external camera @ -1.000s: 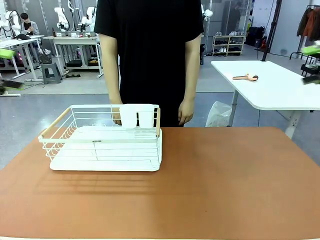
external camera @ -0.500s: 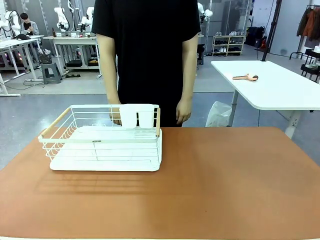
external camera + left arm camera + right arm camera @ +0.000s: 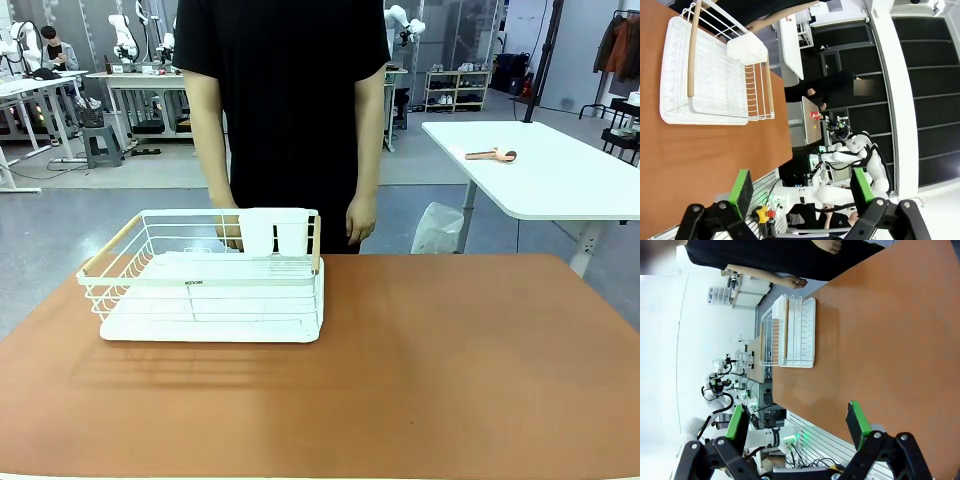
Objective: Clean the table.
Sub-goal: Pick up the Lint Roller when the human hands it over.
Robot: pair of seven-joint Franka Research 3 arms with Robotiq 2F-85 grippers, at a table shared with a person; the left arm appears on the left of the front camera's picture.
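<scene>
Terracotta table (image 3: 450,360) lies under white dish rack (image 3: 205,285), nothing left beside rack. Left gripper (image 3: 801,185) and right gripper (image 3: 796,422) are pulled back since second ago, held spread, empty, well off rack. Cleaning is judged finished.

No text can be read with any certainty. The only clear piece of print is a small dark label (image 3: 193,283) on the front top rail of the white dish rack (image 3: 210,300), which sits on the table (image 3: 450,360). Its pale lettering is too small to make out. A small red object (image 3: 814,115) on a distant desk is equally illegible.
</scene>
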